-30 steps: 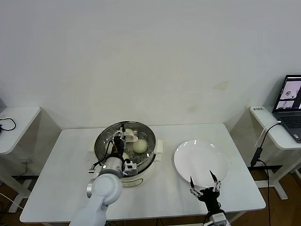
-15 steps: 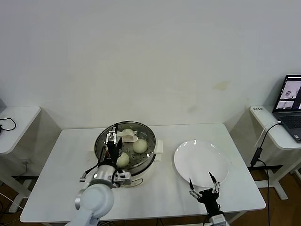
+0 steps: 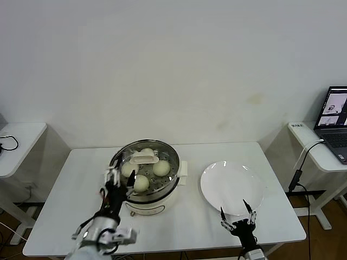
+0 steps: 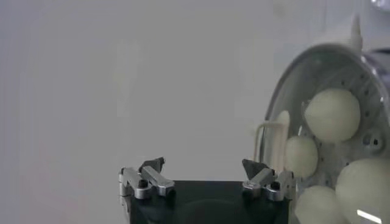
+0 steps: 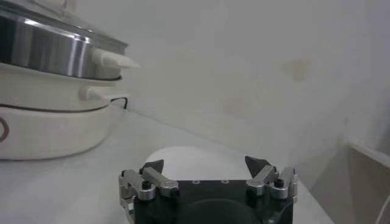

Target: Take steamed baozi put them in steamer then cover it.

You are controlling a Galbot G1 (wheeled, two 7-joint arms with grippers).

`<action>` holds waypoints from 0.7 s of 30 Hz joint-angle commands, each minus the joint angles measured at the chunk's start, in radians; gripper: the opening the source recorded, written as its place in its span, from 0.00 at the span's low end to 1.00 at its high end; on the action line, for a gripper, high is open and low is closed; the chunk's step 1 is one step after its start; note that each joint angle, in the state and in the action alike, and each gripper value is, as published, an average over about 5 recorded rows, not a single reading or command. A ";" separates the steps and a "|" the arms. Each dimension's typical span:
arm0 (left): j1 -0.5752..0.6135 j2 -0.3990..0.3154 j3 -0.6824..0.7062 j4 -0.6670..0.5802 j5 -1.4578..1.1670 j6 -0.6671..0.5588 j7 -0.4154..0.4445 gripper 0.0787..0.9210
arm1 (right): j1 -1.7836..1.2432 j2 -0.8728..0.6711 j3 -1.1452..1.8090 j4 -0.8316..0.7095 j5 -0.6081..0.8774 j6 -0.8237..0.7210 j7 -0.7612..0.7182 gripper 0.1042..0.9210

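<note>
The steamer (image 3: 169,181), a steel basket on a cream pot base, stands mid-table. The glass cover (image 3: 167,155) lies on it, its cream bar handle (image 3: 143,158) on top. Through the glass I see several cream-white baozi (image 3: 161,168). My left gripper (image 3: 120,176) hangs open and empty just off the steamer's front-left side. From the left wrist, the gripper (image 4: 203,165) is clear of the cover (image 4: 292,79), handle (image 4: 271,140) and baozi (image 4: 332,114). My right gripper (image 3: 234,208) is open by the plate's near edge, also empty (image 5: 205,163).
A flat white plate (image 3: 232,185) with nothing on it lies to the right of the steamer; it shows beyond the right gripper (image 5: 195,155). The steamer's side (image 5: 55,55) is farther off there. A laptop (image 3: 335,122) sits on a side desk.
My left gripper opened, let go of the cover's handle and drew back toward the table's front-left. The cover now rests on the steamer. The right arm barely moved.
</note>
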 commanded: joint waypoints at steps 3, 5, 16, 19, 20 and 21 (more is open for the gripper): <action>0.247 -0.022 -0.327 0.070 -1.363 -0.373 -0.412 0.88 | -0.018 -0.033 0.005 0.005 0.035 -0.005 -0.001 0.88; 0.283 -0.028 -0.350 0.121 -1.506 -0.493 -0.398 0.88 | -0.025 -0.039 0.015 0.010 0.041 -0.005 -0.002 0.88; 0.426 -0.050 -0.372 0.177 -1.454 -0.522 -0.338 0.88 | -0.035 -0.055 0.065 0.018 0.105 -0.003 -0.020 0.88; 0.436 -0.062 -0.362 0.191 -1.433 -0.530 -0.337 0.88 | -0.038 -0.062 0.073 0.024 0.130 -0.004 -0.028 0.88; 0.437 -0.069 -0.358 0.195 -1.428 -0.531 -0.338 0.88 | -0.038 -0.063 0.076 0.025 0.136 -0.005 -0.030 0.88; 0.438 -0.075 -0.354 0.199 -1.426 -0.530 -0.339 0.88 | -0.038 -0.064 0.078 0.026 0.142 -0.006 -0.032 0.88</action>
